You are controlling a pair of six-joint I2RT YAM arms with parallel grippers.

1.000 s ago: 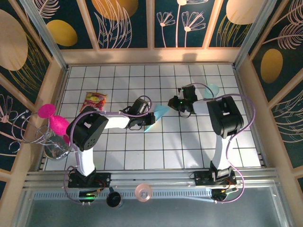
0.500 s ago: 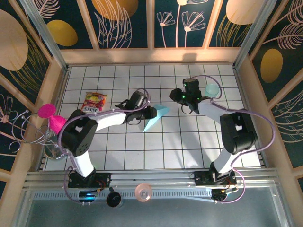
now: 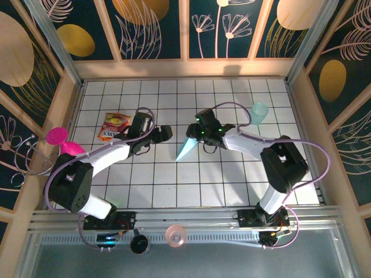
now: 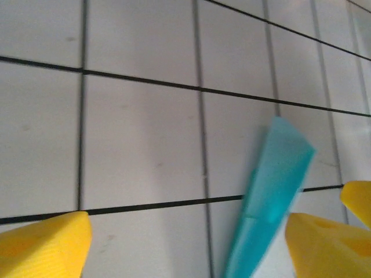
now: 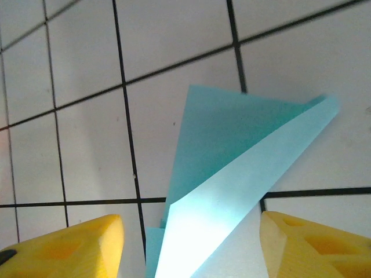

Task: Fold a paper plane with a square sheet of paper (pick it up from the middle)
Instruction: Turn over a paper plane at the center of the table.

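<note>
We see the light-blue paper plane (image 3: 186,147) lying on the white tiled table (image 3: 232,179), well to the left of the teal cup (image 3: 259,111) and nearer the arm bases than it, its sharp tip pointing away from the cup. The right gripper (image 3: 199,133) hangs over the plane's broad end, between cup and plane. In its wrist view the paper (image 5: 232,150) sits between the two yellow fingers (image 5: 69,246), which are spread wide with a clear gap on either side. The left gripper (image 3: 164,134) is on the far side of the plane from the cup, just beside the paper but apart from it. Its fingers (image 4: 43,243) are also spread wide and hold nothing, and the plane (image 4: 272,191) lies close to one of them. The right forearm reaches from a raised elbow past the cup's near side. The left arm stretches long and low toward the middle of the table.
</note>
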